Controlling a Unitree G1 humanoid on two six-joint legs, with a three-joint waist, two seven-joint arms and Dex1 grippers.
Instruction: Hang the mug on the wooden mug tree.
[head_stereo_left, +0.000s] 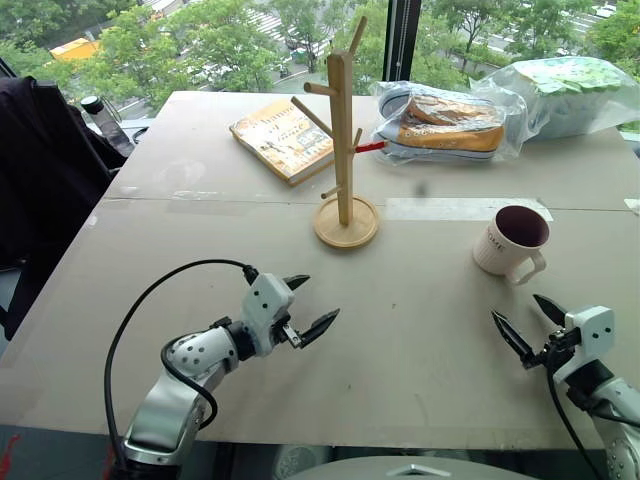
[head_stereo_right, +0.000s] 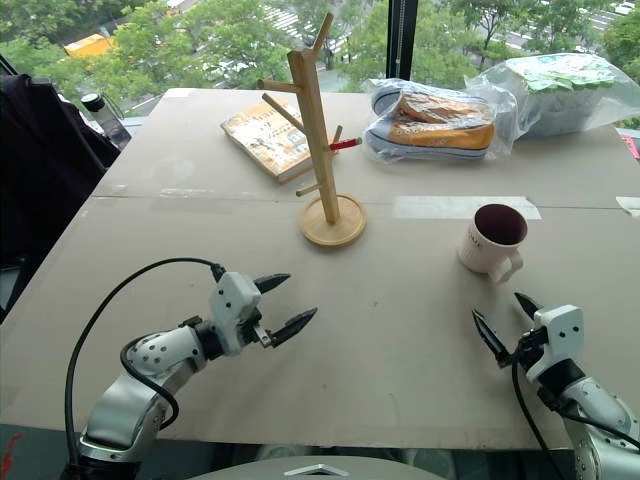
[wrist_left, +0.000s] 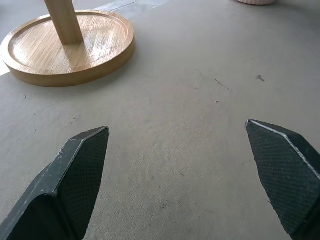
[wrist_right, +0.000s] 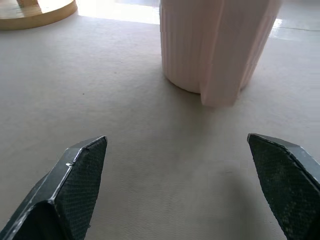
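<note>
near the mug (head_stereo_left: 511, 240), both jaws gape wide, empty.

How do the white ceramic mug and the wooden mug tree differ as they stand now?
The white ceramic mug is short and squat; the light-wood mug tree stands far taller, a thin post with angled pegs. The mug sits near the right end effector; the tree stands mid-table. Both are upright on the grey table, and neither is held.
</note>
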